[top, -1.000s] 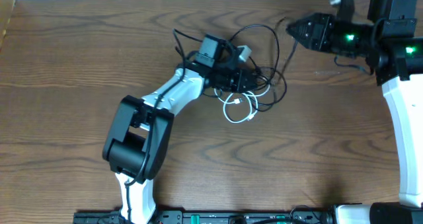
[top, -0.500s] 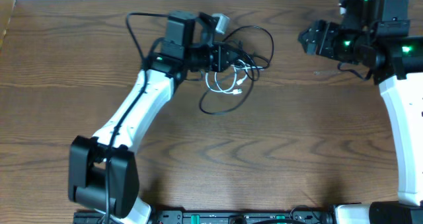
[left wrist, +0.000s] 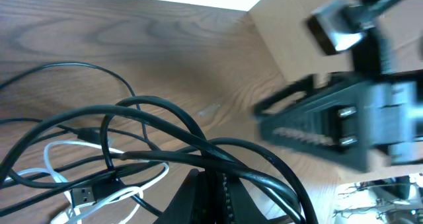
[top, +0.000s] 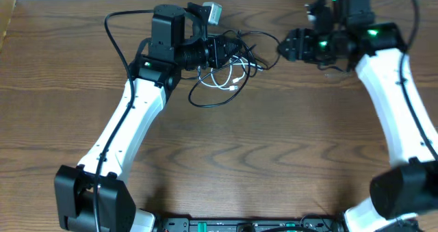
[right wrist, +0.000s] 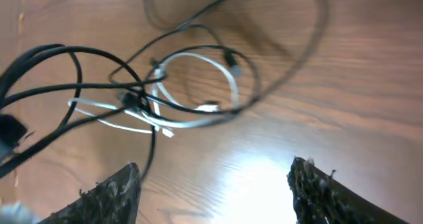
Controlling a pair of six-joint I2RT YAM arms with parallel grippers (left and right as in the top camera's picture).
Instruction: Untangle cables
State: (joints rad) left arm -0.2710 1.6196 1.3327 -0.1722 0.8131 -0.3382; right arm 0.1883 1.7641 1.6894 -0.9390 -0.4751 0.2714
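Several thin black cables [left wrist: 142,104] and one thin white cable [right wrist: 198,53] sit knotted together by the far edge of the brown wood-grain table [top: 274,157], roughly mid-width. The left gripper [top: 234,50] is clamped on the black ones, but loops bury its tips, so which strand exactly is hard to say. The right gripper [top: 282,46] hangs just beside the knot, jaws spread wide, nothing in them. Loads of bare table toward the near edge
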